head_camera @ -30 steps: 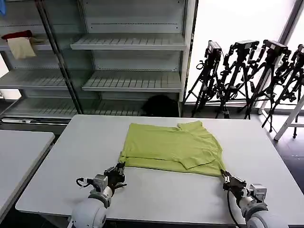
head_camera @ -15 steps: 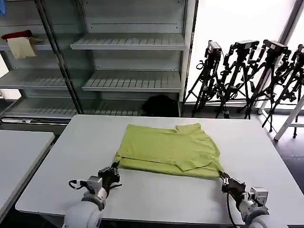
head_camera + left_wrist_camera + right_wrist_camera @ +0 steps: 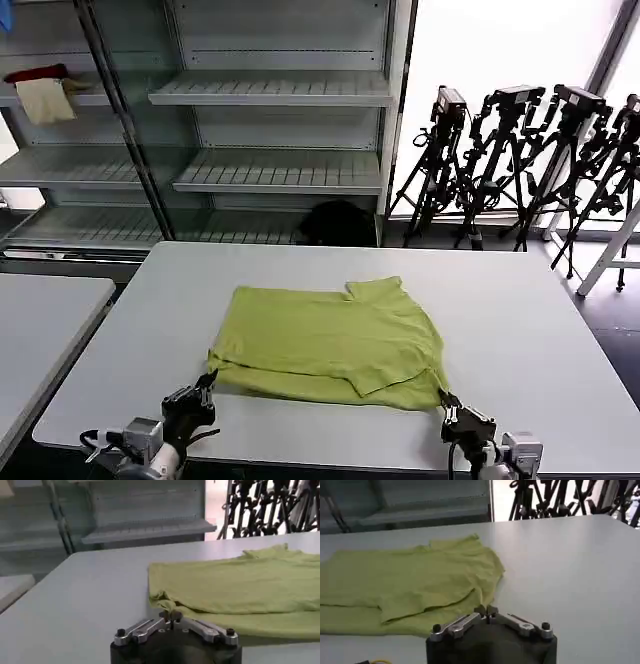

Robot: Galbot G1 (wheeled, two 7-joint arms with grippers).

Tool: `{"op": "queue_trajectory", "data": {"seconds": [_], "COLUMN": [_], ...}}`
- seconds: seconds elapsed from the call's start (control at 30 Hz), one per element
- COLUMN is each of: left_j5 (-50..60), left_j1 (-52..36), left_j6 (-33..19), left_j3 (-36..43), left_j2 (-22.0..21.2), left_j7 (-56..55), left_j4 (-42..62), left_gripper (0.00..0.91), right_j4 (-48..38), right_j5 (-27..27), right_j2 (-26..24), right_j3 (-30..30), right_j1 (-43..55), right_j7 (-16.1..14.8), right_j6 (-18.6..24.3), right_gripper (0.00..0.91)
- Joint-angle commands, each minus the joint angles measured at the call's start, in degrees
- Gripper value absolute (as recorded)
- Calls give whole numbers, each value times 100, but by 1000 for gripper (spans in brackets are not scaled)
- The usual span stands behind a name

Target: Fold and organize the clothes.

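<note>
The clothes are one lime-green T-shirt (image 3: 330, 340), folded into a rough rectangle with a sleeve lying on top, on the white table (image 3: 540, 330). My left gripper (image 3: 205, 383) is shut on the shirt's near left corner, close to the table's front edge. In the left wrist view the left gripper (image 3: 170, 614) has its tips together on the bunched hem of the T-shirt (image 3: 240, 587). My right gripper (image 3: 447, 404) is shut on the near right corner. In the right wrist view the right gripper (image 3: 486, 611) pinches the edge of the T-shirt (image 3: 410, 585).
Grey shelving (image 3: 270, 90) stands behind the table, with a red cloth (image 3: 35, 73) and a cream cloth (image 3: 45, 100) on an upper left shelf. Black tripods (image 3: 520, 160) crowd the back right. A second table (image 3: 40, 320) stands at the left. Bare tabletop surrounds the shirt.
Both grippers have drawn back toward the table's front edge and a little to the left. The shirt has slid with them, nearer to me.
</note>
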Motion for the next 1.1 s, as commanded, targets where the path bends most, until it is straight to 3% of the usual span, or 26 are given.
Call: {"op": "queue_trajectory", "data": {"seconds": [0.03,0.17,0.37,0.47,0.53,0.57,0.63,0.7,0.73,0.8,0.83,0.93,1.0,1.1], "left_j5": [-11,142,182,208,205,193,-125,-378,-937,-1327,-1528,-2163,-2178,-1417], "left_j1": [686,642,631,626,629,622,467,265,76,-227,-447,-1405,-2008,-2868], "left_j6": [-2,0,5,6,7,5,-2,-36,-77,-492,-662,-405,8,30], "left_j3": [-332,-306,-292,-309,-328,-334,-414,-563,-647,-765,-783,-768,-708,-285], "left_j2": [17,-50,-88,-105,-124,-136,-169,-182,-163,-127,-106,4,90,435], "left_j7": [-92,-253,-419,-541,-603,-607,-615,-540,-491,-221,-52,60,135,460], "left_j4": [-326,-342,-442,-488,-525,-550,-592,-605,-569,-465,-310,99,346,1201], "left_gripper": [907,907,907,907,907,907,907,907,907,907,907,907,907,907], "right_j4": [227,328,594,775,844,859,818,627,482,-102,-310,-1042,-1557,-2025], "right_j5": [-63,-17,-152,-383,-475,-594,-600,-92,-73,-197,-231,-645,-691,-371], "right_j2": [1,32,11,36,151,290,375,338,304,221,186,38,-58,-188], "right_j3": [-785,-762,-527,-214,98,446,808,1388,1542,1773,1784,1401,1070,673], "right_j1": [-67,-64,-212,-286,-257,-136,230,712,869,1648,1828,2628,3013,3359], "right_j7": [915,1156,1184,946,606,57,-471,-1456,-1813,-2996,-3150,-3095,-2744,-2265], "right_j6": [4,8,7,14,17,22,27,19,18,7,1,-26,-44,-59], "right_gripper": [907,907,907,907,907,907,907,907,907,907,907,907,907,907]}}
